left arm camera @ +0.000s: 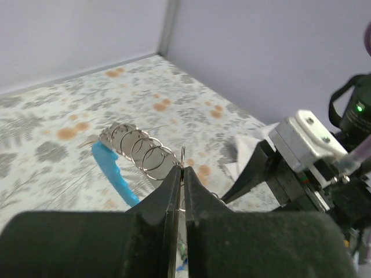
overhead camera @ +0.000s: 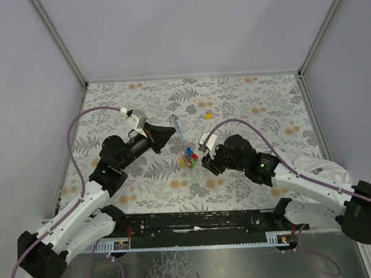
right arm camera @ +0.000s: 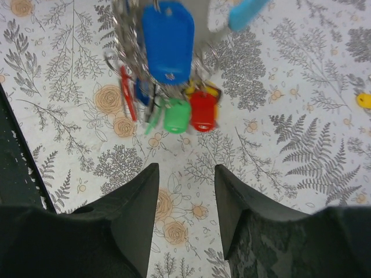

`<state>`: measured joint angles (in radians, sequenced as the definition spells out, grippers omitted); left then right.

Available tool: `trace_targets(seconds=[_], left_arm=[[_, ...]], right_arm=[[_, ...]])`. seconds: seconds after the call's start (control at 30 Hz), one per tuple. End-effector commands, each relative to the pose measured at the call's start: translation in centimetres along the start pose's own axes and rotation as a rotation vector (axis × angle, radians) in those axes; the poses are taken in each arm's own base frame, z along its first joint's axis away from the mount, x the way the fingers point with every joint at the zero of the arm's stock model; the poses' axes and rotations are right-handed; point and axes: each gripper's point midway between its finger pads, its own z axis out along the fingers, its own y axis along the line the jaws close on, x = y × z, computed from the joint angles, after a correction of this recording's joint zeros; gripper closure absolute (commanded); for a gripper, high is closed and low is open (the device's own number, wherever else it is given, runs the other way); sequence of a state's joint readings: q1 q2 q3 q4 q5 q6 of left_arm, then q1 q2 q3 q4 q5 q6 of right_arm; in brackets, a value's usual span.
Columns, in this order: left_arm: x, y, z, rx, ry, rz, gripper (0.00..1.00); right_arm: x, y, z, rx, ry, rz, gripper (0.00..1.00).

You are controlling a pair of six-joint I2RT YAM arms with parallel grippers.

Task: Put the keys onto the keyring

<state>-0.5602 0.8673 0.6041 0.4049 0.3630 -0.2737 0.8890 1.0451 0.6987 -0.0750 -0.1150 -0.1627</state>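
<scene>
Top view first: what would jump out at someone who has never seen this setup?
A bunch of small keys with blue, red and green plastic caps hangs mid-table from a thin silvery metal keyring pinched in the left tool. The right tool sits open facing it, and one loose yellow-capped key lies alone farther back.

Robot lab cell: plain lilac wall panels, metal frame posts, floral table cover, arm mounting rail
</scene>
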Motion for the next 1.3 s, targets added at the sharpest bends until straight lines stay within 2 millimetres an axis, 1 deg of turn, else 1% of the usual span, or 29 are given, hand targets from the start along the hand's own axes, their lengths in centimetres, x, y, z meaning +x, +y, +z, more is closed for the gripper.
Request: trace_targets(seconds=[0.0,0.03,0.13,0.2,0.27,0.4,0.53,0.63,0.73,0.83,0.97,1.1,1.27], left_arm=[[-2.5,3.1,-2.2,-0.235,-0.014,0.065,1.00],[-2.1,3.7,-2.8,-0.275,0.016,0.070,1.00],[-1.7,5.1,-4.4,-0.382,0.053,0.083,1.00],[-1.7,6.0,-5.5,-0.455,0.073,0.095,1.00],[-1.8,6.5,-6.4,-0.500,0.090,0.107,1.00],[-1.8,6.9,-7.8,-0.543,0.138,0.147,1.00],[-1.9,6.9,-9.4,-0.564,0.159,0.203,1.00],[-1.7,6.9,-10.4,-0.570,0.166,0.237,1.00],[-1.4,6.7,-10.8,-0.559,0.164,0.250,1.00],[-1.2,6.6,-10.6,-0.548,0.174,0.253,1.00],[-0.9,6.6,-10.6,-0.541,0.187,0.256,1.00],[-0.8,6.6,-10.7,-0.540,0.184,0.257,1.00],[-0.6,6.6,-10.7,-0.531,0.189,0.257,1.00]], right_arm=[[-1.7,0.4,1.8,-0.039,-0.073,0.016,0.50],[-1.6,0.5,2.2,-0.047,-0.070,0.015,0.50],[-1.3,0.7,3.6,-0.076,-0.046,0.000,0.50],[-1.0,0.8,4.6,-0.082,-0.048,-0.001,0.49],[-0.8,0.9,5.6,-0.097,-0.043,0.003,0.49],[-0.6,1.1,8.1,-0.123,-0.036,0.055,0.50],[0.0,0.7,10.7,-0.164,0.012,0.181,0.55],[0.7,0.6,12.1,-0.187,0.058,0.256,0.57],[1.3,0.7,13.3,-0.213,0.100,0.309,0.59],[1.4,1.0,14.2,-0.240,0.121,0.354,0.60],[2.1,1.1,15.3,-0.242,0.156,0.409,0.64],[2.8,0.6,15.9,-0.205,0.186,0.442,0.67],[3.5,0.5,16.3,-0.194,0.207,0.458,0.68]])
